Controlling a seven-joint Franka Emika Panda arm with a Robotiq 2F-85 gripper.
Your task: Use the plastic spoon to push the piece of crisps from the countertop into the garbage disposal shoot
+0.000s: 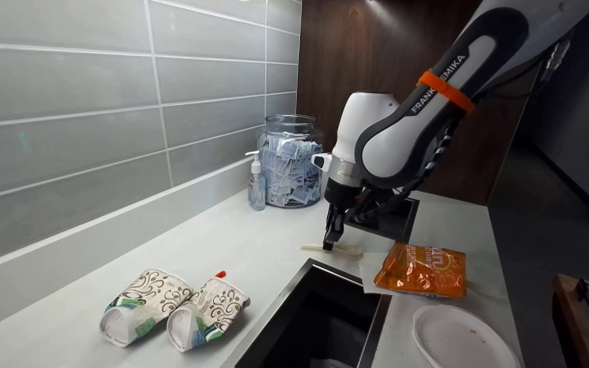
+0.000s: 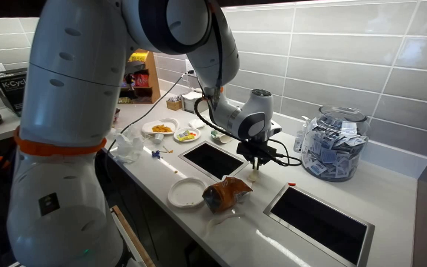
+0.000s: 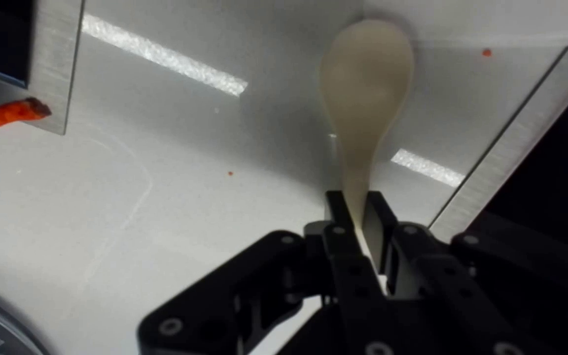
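A Robotiq gripper (image 3: 355, 201) clenched 2 fingers (image 3: 337, 211) on a cream plastic spoon (image 3: 368, 69) over the countertop (image 3: 180, 217), well apart from the red crisp (image 3: 9, 114) overlapping a garbage chute's steel rim (image 3: 56, 59). An off-center push could have twisted the spoon, skidding the crisp aside.

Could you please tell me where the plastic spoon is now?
In the wrist view, the plastic spoon is just right of centre, its handle gripped by the end effector; in an exterior view, it is left of the orange bag.
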